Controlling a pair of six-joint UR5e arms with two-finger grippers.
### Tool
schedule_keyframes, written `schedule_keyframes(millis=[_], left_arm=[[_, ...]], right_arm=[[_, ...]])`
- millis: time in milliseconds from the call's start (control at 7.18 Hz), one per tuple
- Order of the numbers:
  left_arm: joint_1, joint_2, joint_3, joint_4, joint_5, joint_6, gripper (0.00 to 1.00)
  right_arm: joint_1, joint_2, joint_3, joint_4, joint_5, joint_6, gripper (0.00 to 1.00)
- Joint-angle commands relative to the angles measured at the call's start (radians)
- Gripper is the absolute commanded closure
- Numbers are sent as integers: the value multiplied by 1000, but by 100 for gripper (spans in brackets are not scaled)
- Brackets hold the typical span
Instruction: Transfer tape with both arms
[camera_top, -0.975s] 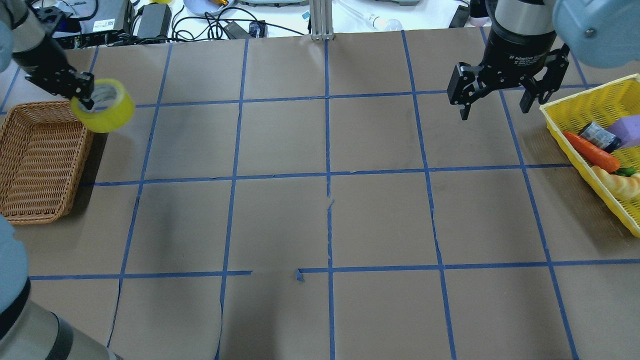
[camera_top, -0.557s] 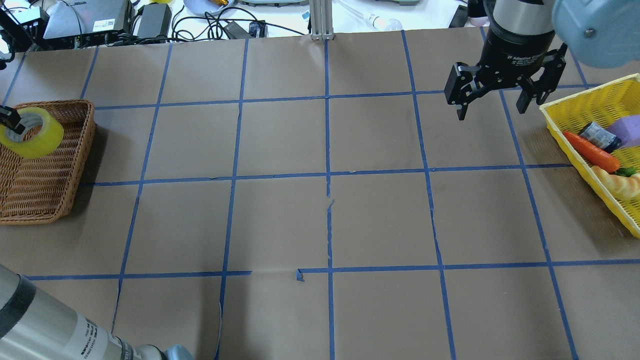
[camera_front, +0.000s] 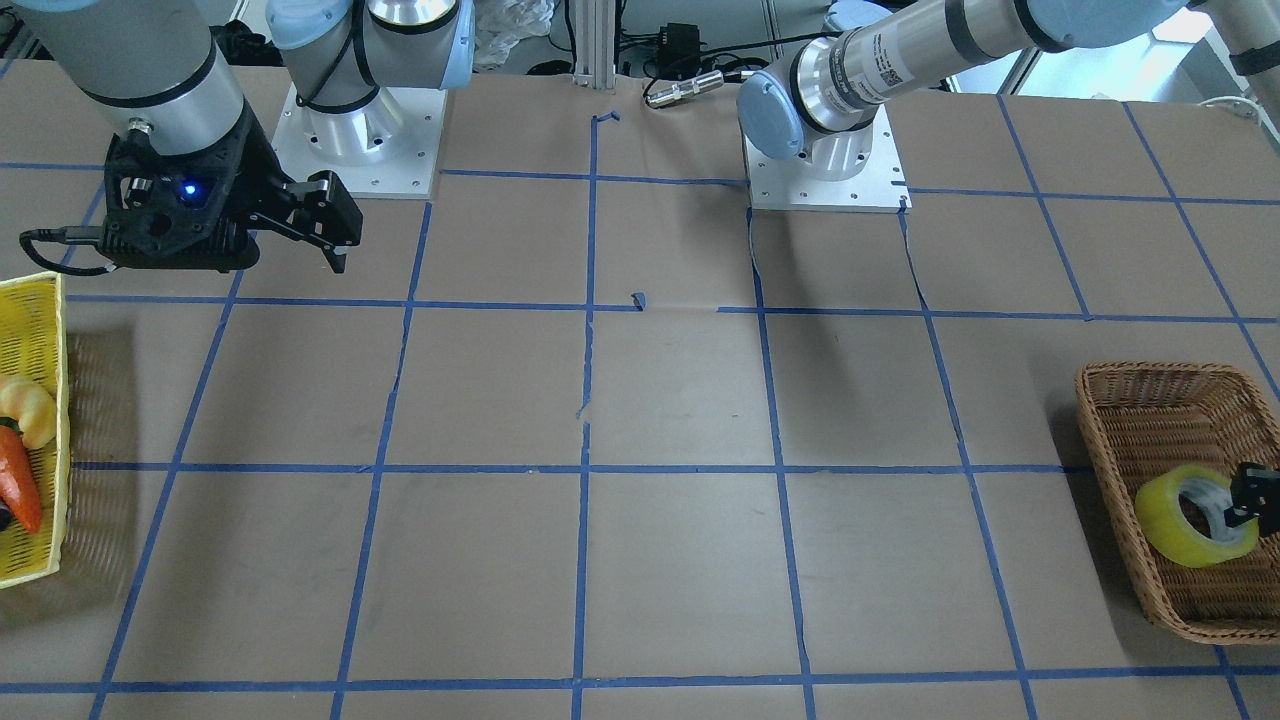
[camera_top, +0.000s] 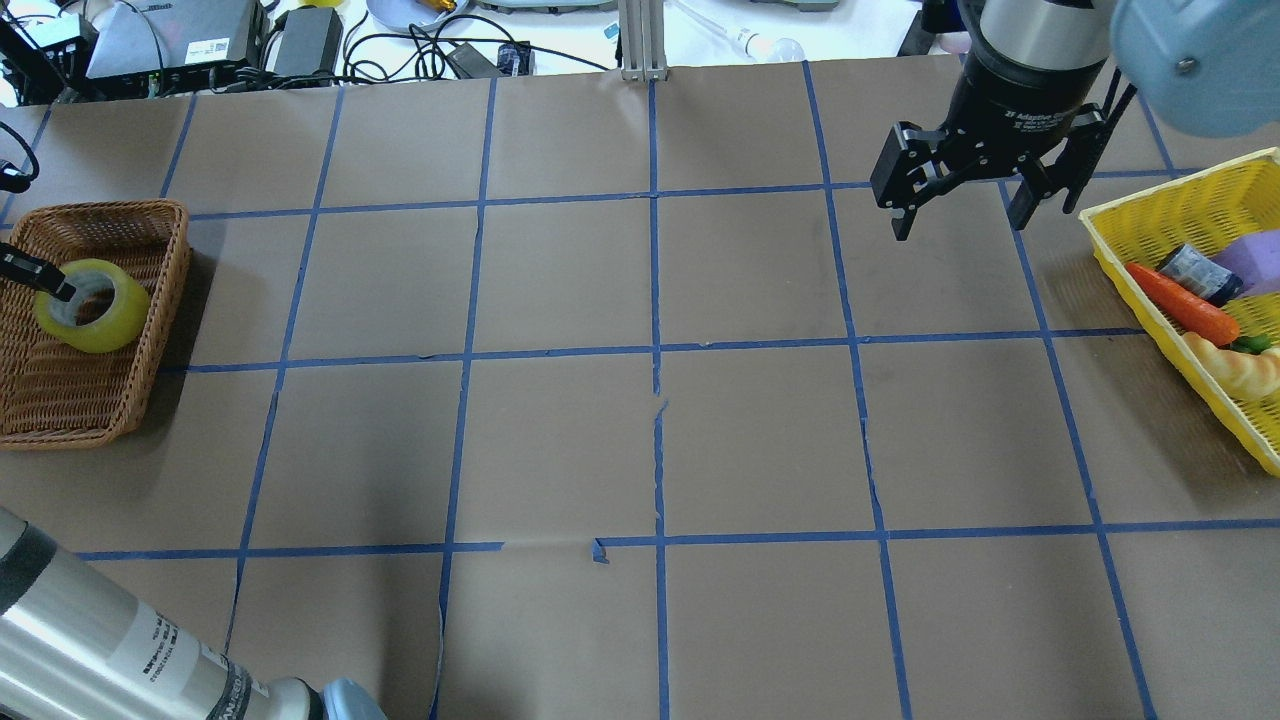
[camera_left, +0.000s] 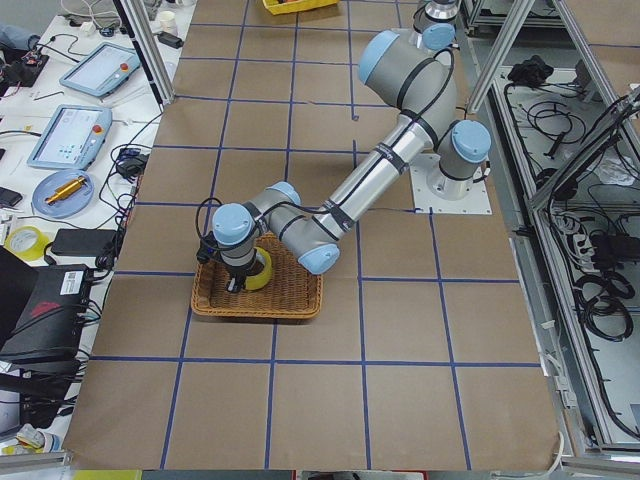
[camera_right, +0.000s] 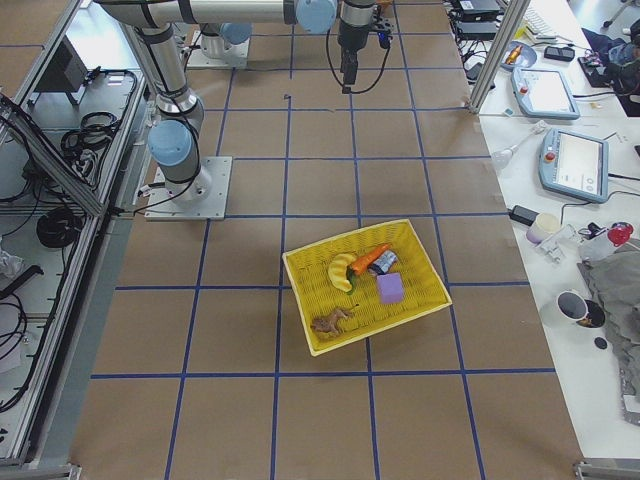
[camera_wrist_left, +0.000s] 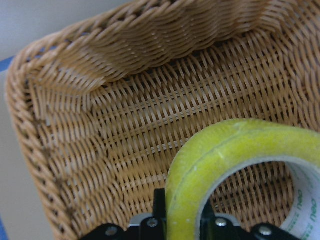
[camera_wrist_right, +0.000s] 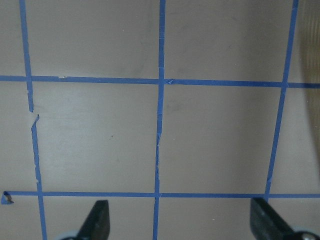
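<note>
The yellow tape roll (camera_top: 100, 318) sits tilted inside the brown wicker basket (camera_top: 90, 400) at the table's left end. My left gripper (camera_top: 60, 291) is opening around the roll's wall, one finger inside the core and one outside. The left wrist view shows the tape (camera_wrist_left: 235, 165) between the fingers just above the basket's woven floor (camera_wrist_left: 100, 125). It also shows in the front view (camera_front: 1160, 520) and the left side view (camera_left: 262, 272). I cannot tell whether the roll touches the floor. My right gripper (camera_top: 958, 225) hangs open and empty over the far right of the table (camera_wrist_right: 182, 225).
A yellow plastic basket (camera_top: 1150, 215) at the right edge holds a carrot (camera_top: 1185, 300), a purple block (camera_top: 1255, 255) and other items. Cables and electronics (camera_top: 300, 40) lie beyond the table's far edge. Blue tape lines grid the brown table (camera_top: 650, 440).
My left gripper carried the tape leftward from beside the wicker basket's corner to over it, then lowered it inside. My right gripper drifted slightly left and away, still open.
</note>
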Motion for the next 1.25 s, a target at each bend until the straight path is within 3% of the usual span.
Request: schedule_keyframes(millis=[0, 139, 697, 1115], left_arm=[[-10, 49, 1, -57, -49, -110, 0], [-88, 113, 9, -138, -40, -187, 0], [-498, 424, -26, -418, 34, -786, 0], [-828, 577, -151, -432, 34, -1228, 0]], right_arm=[[-1, -4, 0, 0, -6, -29, 0], [-1, -4, 0, 0, -9, -28, 0], [1, -4, 4, 0, -12, -25, 0], [-2, -3, 4, -2, -12, -24, 0]])
